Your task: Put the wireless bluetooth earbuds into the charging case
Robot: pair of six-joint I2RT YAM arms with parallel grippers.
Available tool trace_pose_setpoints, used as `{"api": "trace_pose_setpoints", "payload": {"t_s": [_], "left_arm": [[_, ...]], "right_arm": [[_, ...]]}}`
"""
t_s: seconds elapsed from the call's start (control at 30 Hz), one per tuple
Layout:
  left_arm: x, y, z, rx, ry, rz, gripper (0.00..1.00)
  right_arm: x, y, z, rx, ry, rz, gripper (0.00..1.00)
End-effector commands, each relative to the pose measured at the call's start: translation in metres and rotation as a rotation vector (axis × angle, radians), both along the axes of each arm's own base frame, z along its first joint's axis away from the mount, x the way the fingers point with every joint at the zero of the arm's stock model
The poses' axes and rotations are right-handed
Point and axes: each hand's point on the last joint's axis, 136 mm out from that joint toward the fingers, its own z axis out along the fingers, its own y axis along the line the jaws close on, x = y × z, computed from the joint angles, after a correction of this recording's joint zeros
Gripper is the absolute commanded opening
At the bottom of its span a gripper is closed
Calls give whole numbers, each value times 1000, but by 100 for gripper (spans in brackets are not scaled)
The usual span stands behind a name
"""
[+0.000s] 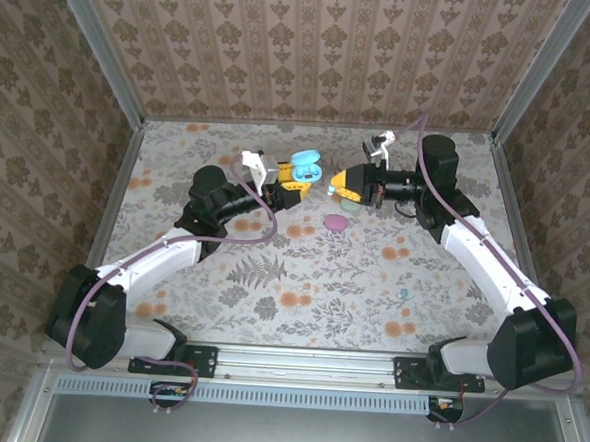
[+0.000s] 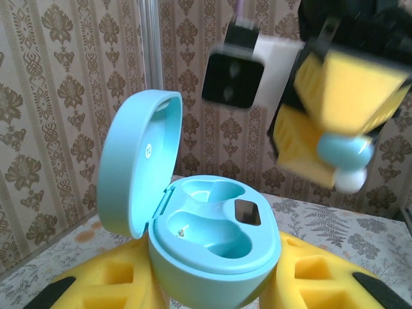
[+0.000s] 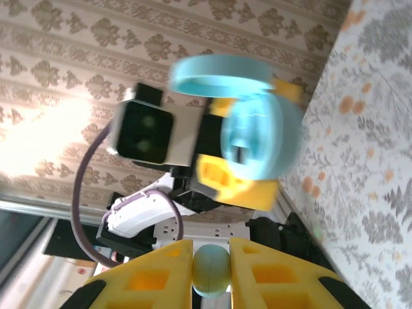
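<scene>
A light blue charging case [image 2: 215, 241] stands with its lid [image 2: 138, 161] swung open and both wells bare, and my left gripper [image 2: 215, 286] is shut on its base between yellow fingers. In the top view that case [image 1: 305, 166] sits mid-table at the back, raised off the surface. My right gripper [image 3: 211, 257] is shut on a light blue earbud [image 3: 211, 270]. From the left wrist that earbud [image 2: 344, 151], white-tipped, hangs above and to the right of the case. The right gripper [image 1: 343, 183] is just right of the left gripper [image 1: 289, 186].
A pink rounded piece [image 1: 336, 222] lies on the floral table just in front of the two grippers. A small mint bit [image 1: 404, 295] lies nearer the right arm. Patterned walls close in the back and both sides.
</scene>
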Motion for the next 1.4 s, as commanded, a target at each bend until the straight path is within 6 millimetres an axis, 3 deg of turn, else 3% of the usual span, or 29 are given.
{"api": "trace_pose_setpoints", "payload": {"t_s": [0.0, 0.2, 0.73, 1.07, 1.37], "left_arm": [[-5, 2, 3, 8, -25, -18, 31], [-7, 0, 3, 16, -22, -31, 32], [-9, -5, 5, 16, -24, -42, 31], [-10, -6, 7, 15, -27, -44, 31], [-10, -6, 7, 15, -28, -45, 31]], "right_arm": [[-1, 4, 17, -44, -111, -46, 21], [5, 13, 14, -159, -171, -92, 21], [19, 34, 16, -234, -240, -160, 19], [32, 45, -6, -304, -198, -169, 19], [34, 50, -2, -293, -214, -170, 18]]}}
